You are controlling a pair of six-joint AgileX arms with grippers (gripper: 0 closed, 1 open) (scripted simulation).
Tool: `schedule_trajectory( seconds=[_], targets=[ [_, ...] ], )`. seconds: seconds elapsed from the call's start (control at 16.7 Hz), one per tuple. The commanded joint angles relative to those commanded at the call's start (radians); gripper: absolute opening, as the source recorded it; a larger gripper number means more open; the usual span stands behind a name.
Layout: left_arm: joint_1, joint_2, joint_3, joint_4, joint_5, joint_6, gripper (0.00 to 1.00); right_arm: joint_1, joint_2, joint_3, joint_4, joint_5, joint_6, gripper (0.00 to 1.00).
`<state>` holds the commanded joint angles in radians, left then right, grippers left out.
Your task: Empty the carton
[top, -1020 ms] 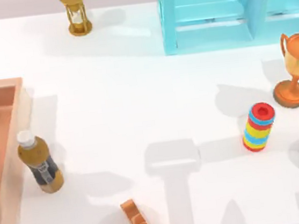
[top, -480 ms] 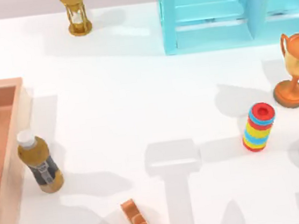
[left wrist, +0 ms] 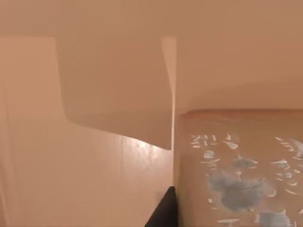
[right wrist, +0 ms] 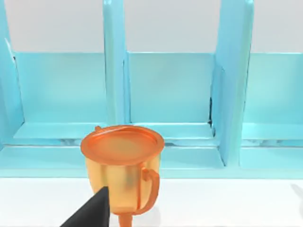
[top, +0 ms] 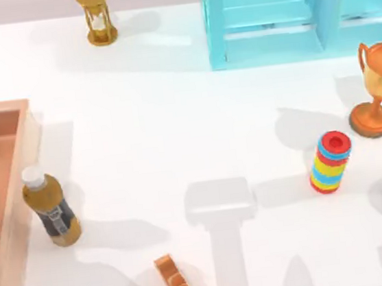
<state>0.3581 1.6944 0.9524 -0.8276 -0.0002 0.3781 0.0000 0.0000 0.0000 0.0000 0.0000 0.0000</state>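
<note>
The carton [top: 26, 134] is a large salmon-orange open box at the table's left edge, cut off by the top view's border. In the left wrist view its plain inner walls [left wrist: 94, 165] are very close. A tan object with blue-grey flecks [left wrist: 236, 179] lies inside, right by a dark part of my left gripper [left wrist: 163, 215]. A brown bottle [top: 50, 211] with a white cap stands on the table just outside the carton's right wall. A dark part of my right gripper [right wrist: 92, 213] hangs in front of an orange trophy [right wrist: 123, 165].
A light-blue cabinet [top: 266, 17] stands at the back right and an hourglass [top: 97, 15] at the back left. The trophy [top: 378, 87] and a stack of coloured rings [top: 331, 161] are on the right. A brown ridged piece [top: 176, 283] lies at the front.
The shadow on the carton's floor has shifted slightly. The things on the table have not moved.
</note>
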Motion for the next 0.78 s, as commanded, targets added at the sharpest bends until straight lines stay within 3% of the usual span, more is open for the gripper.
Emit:
schedule_trajectory(
  seconds=[0.3, 0.78],
  targets=[
    [0.000, 0.000, 0.000, 0.000, 0.000, 0.000, 0.02, 0.000, 0.000, 0.000, 0.000, 0.000, 0.000, 1.00],
    [0.000, 0.000, 0.000, 0.000, 0.000, 0.000, 0.00, 0.000, 0.000, 0.000, 0.000, 0.000, 0.000, 1.00]
  ],
)
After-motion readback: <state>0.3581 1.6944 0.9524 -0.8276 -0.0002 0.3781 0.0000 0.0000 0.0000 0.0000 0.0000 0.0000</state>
